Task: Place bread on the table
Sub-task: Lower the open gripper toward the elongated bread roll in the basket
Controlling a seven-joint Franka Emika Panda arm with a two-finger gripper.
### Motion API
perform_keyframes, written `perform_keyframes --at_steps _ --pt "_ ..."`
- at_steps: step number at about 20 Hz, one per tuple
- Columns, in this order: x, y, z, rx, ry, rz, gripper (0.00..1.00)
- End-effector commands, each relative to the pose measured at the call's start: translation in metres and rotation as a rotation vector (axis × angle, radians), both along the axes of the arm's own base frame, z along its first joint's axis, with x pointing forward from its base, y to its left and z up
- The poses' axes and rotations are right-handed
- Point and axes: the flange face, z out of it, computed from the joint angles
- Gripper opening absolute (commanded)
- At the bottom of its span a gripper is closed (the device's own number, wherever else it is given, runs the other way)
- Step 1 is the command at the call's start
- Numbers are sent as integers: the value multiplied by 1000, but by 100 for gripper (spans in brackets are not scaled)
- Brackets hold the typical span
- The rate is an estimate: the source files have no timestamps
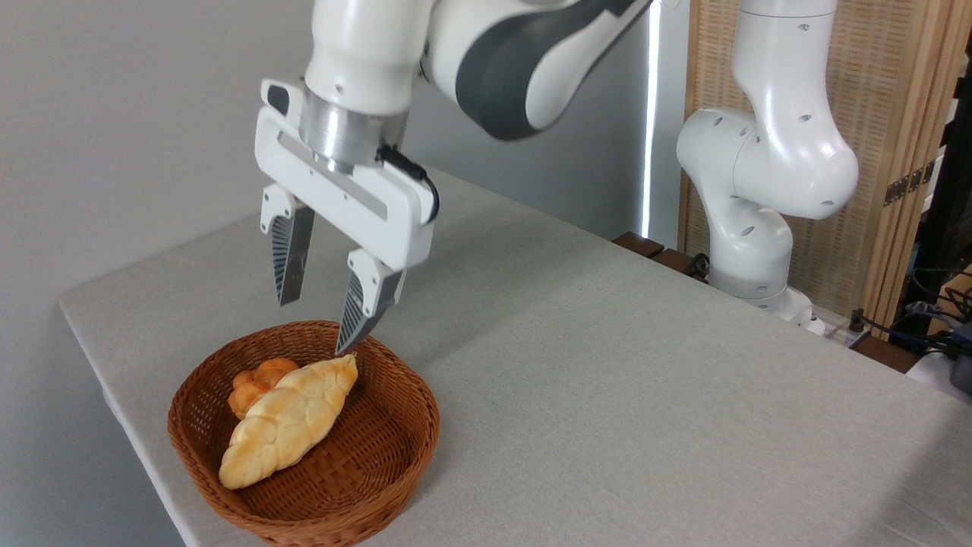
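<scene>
Right below the gripper [315,325] sits a brown wicker basket [395,456], and that's where the bread [288,422] is, lying inside it. So the loaf isn't out on the table [607,365] yet. The gripper's two ribbed fingers [288,258] are spread apart with nothing between them, so it's wide open and empty. It hangs over the back rim of the basket, tilted a bit, with the finger on the right lower than the one on the left.

That lower fingertip looks like it's just above the far pointed end of the loaf. From this angle I can't tell whether it's actually touching or only lined up in front of the rim. The other finger is clearly up in the air, apart from everything.

The loaf is long, pale golden and braided. It runs diagonally from under the gripper down toward the near-left side of the basket, and its near end rests against the basket wall. Tucked just beside it, to the left and below the higher finger, is a small orange knotted bun [254,380], which touches the loaf and is partly hidden by it.

Off to the right of the gripper, well apart, the grey cloth-like tabletop stretches out. The arm's white base [759,228] stands past the table's far edge.
</scene>
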Motion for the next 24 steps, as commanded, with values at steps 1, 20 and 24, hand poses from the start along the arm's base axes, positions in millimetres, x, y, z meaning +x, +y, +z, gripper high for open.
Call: perform_keyframes --at_steps 1,20,24 --pt "-2 5 -19 -18 -15 29 100" --pt "22 12 -71 -45 0 84 100" --pt "21 10 -77 -43 12 80 100"
